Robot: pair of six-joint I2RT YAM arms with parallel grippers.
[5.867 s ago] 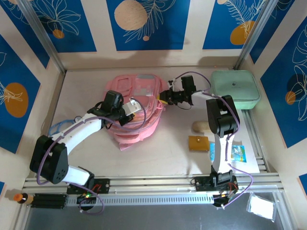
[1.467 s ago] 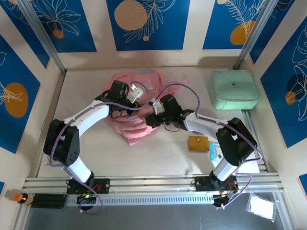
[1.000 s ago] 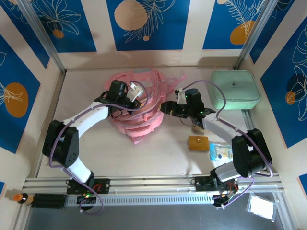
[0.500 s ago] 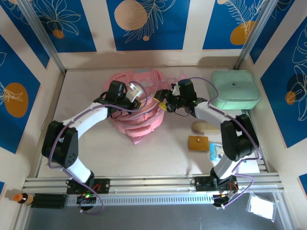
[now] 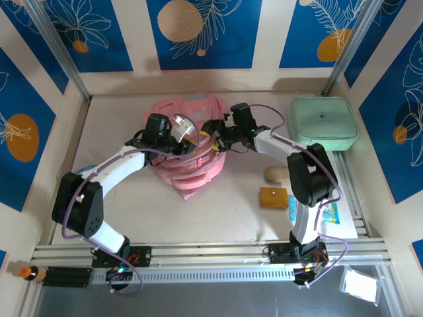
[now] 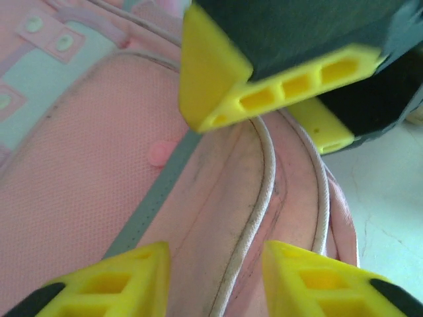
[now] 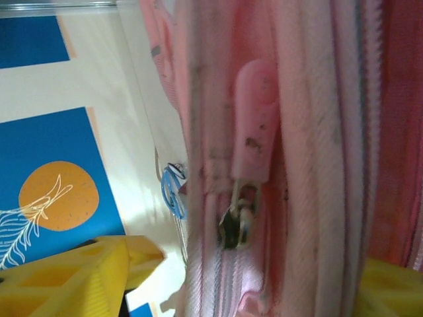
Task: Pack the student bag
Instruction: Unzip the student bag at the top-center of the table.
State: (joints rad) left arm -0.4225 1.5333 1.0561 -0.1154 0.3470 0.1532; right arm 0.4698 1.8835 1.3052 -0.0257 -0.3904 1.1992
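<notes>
Beneath both parted jaws, the student bag (image 5: 192, 175).

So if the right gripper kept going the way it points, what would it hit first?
Probably the student bag: its pink zipper pull sits straight ahead between the open fingers; depth is unclear.

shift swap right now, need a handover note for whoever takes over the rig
Left gripper: open, close over the student bag's front panel, holding nothing.
Right gripper: open, straddling the pink zip pull on the bag's right side, not clamped.
Bag: mid-table between both arms. Mint-green case, brown pouch and blue packet lie on the table to its right.
Done: nothing visibly packed.
Left: probably work the zip, then load the loose items.
</notes>
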